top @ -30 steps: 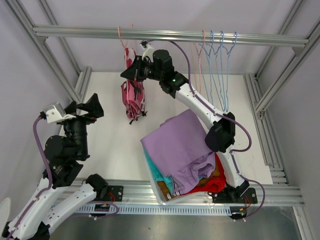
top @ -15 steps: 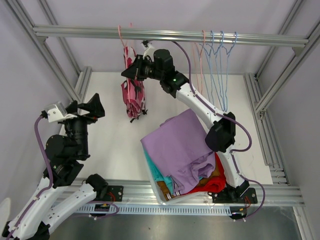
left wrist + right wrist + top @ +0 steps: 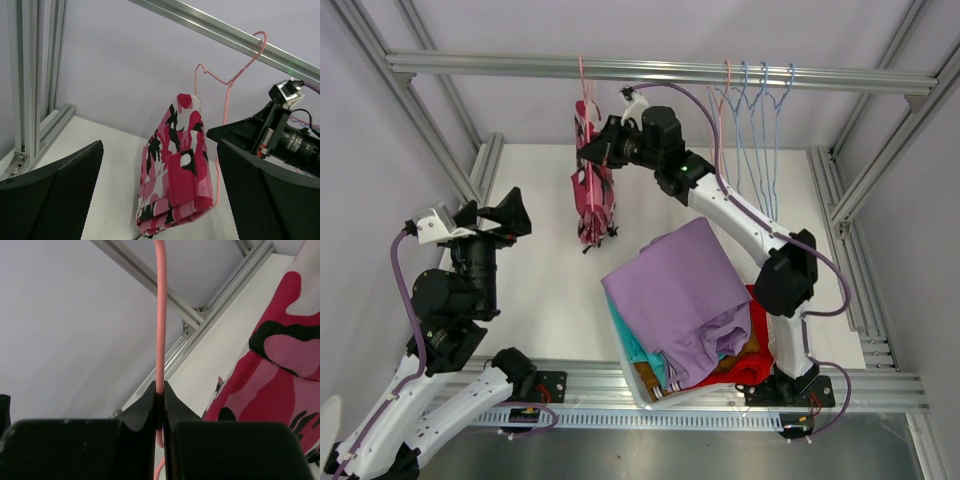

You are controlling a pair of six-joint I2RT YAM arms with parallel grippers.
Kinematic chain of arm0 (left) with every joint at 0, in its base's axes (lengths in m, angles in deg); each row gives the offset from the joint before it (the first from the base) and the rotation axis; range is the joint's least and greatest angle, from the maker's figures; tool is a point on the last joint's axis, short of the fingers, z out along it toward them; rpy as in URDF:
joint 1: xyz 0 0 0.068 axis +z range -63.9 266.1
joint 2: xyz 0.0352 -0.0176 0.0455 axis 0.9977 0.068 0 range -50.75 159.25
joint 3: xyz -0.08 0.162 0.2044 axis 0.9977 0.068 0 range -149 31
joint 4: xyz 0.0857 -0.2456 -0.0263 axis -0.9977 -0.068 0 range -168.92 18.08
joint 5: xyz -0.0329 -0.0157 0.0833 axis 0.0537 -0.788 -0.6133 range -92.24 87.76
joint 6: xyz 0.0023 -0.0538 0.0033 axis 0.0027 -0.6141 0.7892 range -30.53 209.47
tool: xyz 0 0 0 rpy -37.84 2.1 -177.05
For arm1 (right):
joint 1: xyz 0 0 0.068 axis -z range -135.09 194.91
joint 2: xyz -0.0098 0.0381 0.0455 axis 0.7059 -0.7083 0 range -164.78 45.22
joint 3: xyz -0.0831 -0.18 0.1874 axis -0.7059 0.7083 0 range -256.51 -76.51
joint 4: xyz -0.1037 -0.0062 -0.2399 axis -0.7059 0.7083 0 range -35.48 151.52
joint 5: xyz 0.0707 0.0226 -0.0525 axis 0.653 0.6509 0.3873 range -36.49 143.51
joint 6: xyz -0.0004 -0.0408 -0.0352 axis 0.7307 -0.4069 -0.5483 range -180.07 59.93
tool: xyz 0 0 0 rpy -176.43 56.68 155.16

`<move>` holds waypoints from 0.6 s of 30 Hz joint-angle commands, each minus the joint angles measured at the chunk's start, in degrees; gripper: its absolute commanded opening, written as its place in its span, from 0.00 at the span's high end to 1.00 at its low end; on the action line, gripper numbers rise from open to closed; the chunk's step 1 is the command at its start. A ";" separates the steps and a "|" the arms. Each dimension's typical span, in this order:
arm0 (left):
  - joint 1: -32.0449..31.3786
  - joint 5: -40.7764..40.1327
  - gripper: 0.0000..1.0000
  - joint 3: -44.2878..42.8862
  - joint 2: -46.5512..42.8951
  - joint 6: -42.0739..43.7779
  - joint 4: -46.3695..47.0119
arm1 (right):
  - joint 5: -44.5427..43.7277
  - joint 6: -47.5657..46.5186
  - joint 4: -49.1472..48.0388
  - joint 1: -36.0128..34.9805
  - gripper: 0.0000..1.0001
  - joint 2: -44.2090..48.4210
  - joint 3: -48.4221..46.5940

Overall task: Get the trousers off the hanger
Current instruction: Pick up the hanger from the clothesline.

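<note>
Right gripper (image 3: pixel 159 388), arm stretched up toward the rail (image 3: pixel 520 64), pinches the pink hanger (image 3: pixel 159 300) carrying camouflage trousers (image 3: pixel 177 170).

the right gripper (image 3: pixel 159 395) fills the bottom edge, its two black fingers (image 3: pixel 142 410) pinched together on a thin pink hanger wire (image 3: pixel 159 315) that rises straight up and out of the top. at the right hang the pink camouflage trousers (image 3: pixel 280 380), red, pale pink and black patches. behind them lies a white table (image 3: pixel 220 360), bordered by an aluminium frame rail (image 3: pixel 200 335), and a pale wall (image 3: pixel 60 330).
</note>
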 commanded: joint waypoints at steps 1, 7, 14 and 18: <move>0.43 1.17 0.01 -0.60 0.12 -1.02 0.19 | -4.74 -3.49 -25.37 -0.11 1.00 16.67 3.81; 0.34 1.17 0.01 -0.51 0.12 -0.93 0.19 | -6.77 -5.94 -24.24 -1.61 1.00 13.78 4.99; 0.26 1.35 0.00 -0.51 0.12 -0.75 0.28 | -7.48 -8.76 -17.48 -3.02 1.00 8.24 -3.54; 0.26 1.79 0.01 -0.60 0.12 -0.49 0.28 | -9.14 -8.76 -16.33 -3.46 1.00 8.68 -4.60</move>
